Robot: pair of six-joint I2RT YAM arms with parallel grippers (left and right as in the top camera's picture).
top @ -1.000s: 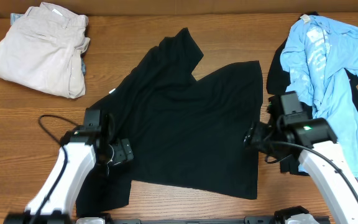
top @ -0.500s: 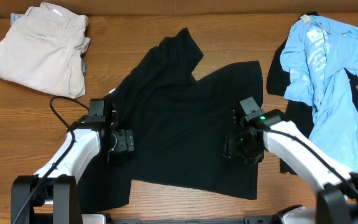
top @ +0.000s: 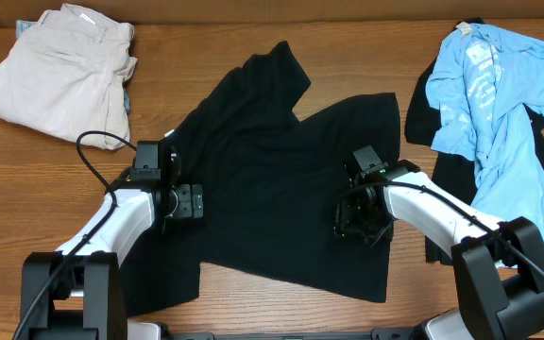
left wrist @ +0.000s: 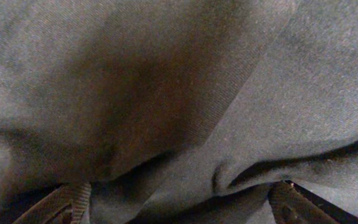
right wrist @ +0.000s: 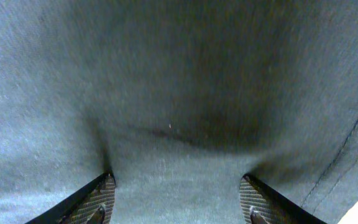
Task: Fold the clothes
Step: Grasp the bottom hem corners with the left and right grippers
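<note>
Black T-shirt (top: 281,179) looks limp, light; left fingers (left wrist: 67,200) spread wide, right fingers (right wrist: 97,199) part open; pinch its three and nine o'clock edges.

I'm looking down on what reads as a robot lab bench, not a home: a wood-grain counter (top: 196,57) with the left arm (top: 111,231) and right arm (top: 437,212), both cabled, rising from its near edge. Beige trousers (top: 59,71) lie up-left of the black T-shirt (top: 281,179), a blue tee (top: 489,94) off to the right of it.

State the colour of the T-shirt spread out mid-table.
Plain black T-shirt; clearest in the overhead view.
</note>
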